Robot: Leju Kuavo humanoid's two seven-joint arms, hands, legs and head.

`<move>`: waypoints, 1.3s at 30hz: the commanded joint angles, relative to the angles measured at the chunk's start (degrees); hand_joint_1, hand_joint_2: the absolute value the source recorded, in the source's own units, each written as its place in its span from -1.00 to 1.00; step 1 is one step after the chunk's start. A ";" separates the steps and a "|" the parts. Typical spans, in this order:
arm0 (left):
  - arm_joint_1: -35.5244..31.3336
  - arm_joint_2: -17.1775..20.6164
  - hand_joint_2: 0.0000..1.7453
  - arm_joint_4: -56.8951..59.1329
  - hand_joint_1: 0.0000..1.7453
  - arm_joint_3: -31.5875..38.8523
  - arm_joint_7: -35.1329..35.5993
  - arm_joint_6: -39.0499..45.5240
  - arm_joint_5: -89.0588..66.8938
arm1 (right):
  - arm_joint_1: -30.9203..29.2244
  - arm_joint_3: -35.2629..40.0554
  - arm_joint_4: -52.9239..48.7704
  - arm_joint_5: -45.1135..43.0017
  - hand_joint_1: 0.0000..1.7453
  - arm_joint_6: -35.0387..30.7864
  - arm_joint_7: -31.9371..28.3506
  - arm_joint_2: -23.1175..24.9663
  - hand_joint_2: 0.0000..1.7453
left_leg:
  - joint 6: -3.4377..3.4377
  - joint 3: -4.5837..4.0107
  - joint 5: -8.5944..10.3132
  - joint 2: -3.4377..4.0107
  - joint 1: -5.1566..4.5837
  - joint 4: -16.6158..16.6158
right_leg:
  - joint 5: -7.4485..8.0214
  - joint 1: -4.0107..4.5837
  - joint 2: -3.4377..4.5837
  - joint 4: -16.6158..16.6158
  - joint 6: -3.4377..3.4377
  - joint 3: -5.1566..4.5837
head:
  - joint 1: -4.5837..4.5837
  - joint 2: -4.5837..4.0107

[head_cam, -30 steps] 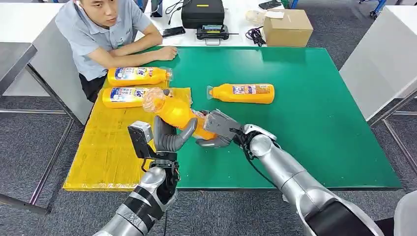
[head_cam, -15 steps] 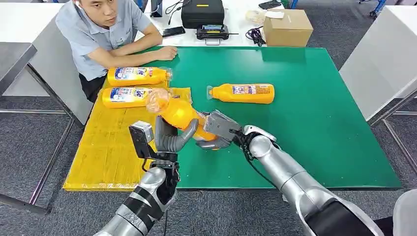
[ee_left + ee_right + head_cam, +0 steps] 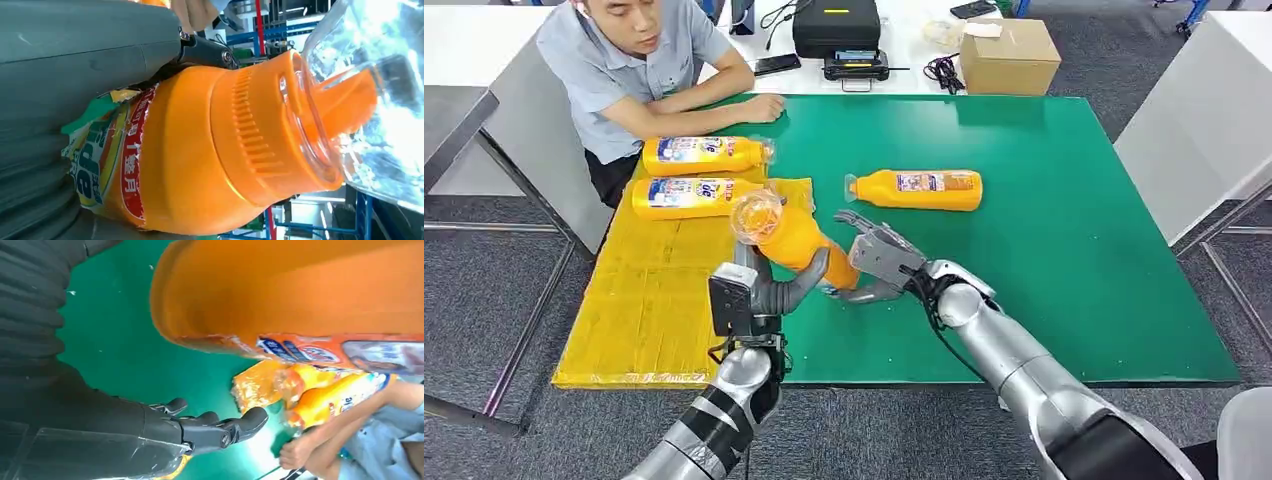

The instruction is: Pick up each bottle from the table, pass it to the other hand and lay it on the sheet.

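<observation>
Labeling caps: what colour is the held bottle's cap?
Clear over an orange spout; the bottle in the left hand shows best in left wrist view.

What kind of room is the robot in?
Probably a robot lab or test room: a green table on grey carpet, a black equipment case and cables on the desk behind, and a person watching.
</observation>
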 commanded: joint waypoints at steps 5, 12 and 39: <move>2.65 -0.28 1.00 -2.84 1.00 14.07 -0.34 3.06 -34.01 | -0.29 -3.64 4.19 1.56 -1.00 -1.87 -1.65 -0.50 1.00 | -0.14 0.29 -0.14 0.18 0.08 -0.02 | -0.09 0.09 0.13 -0.04 -0.17 0.25 | 0.00 0.00; -1.18 2.56 1.00 5.56 1.00 19.90 24.17 3.06 -87.96 | -1.04 -4.69 6.13 2.84 -1.00 0.11 -3.50 0.59 1.00 | -0.13 0.24 -0.07 0.14 0.06 -0.03 | -0.05 0.06 0.08 0.00 -0.16 0.18 | 0.00 0.00; -15.01 9.16 1.00 30.80 -1.00 7.47 47.39 -10.51 -92.23 | 2.85 -8.99 6.08 5.09 -1.00 0.51 -3.72 1.83 1.00 | -0.19 0.14 -0.07 0.14 0.14 0.05 | -0.04 0.13 0.08 0.04 -0.16 0.11 | 0.00 0.00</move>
